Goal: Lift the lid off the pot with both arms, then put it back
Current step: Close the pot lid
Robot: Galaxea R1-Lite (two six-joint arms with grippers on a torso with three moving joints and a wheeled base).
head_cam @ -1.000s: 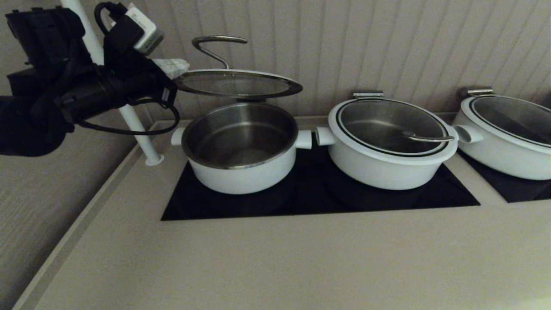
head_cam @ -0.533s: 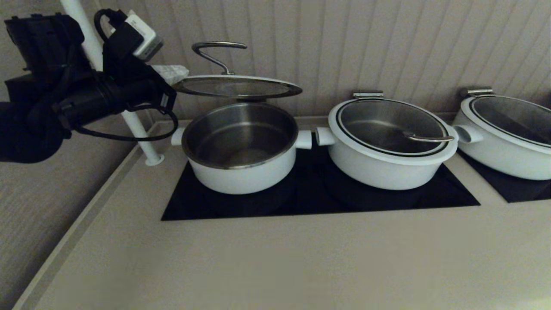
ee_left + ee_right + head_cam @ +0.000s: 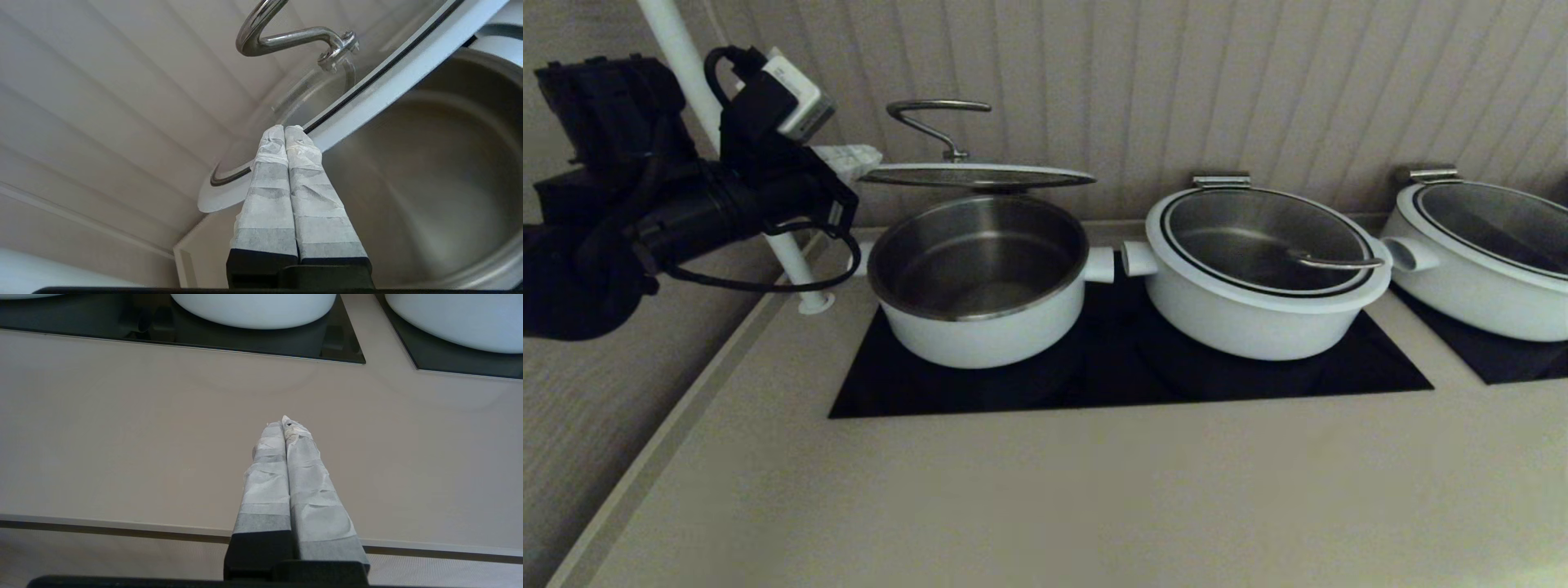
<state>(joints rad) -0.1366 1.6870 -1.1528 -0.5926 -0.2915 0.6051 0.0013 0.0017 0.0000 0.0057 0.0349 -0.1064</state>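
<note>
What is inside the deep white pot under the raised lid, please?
The pot shows only its bare steel wall and floor; no food or tool is visible. The lid, touched at its rim by the left gripper, hangs above and hides nothing inside.

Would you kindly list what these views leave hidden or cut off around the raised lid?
- Head view: part of the white post is hidden behind the black arm and its cable.
- Left wrist view: the lid's far rim and the loop handle's top are cut off by the frame edge.
- Head view: the right claw is out of frame; only its own camera shows it, shut, empty, over the counter.
- Right wrist view: the pot falls outside it.
</note>
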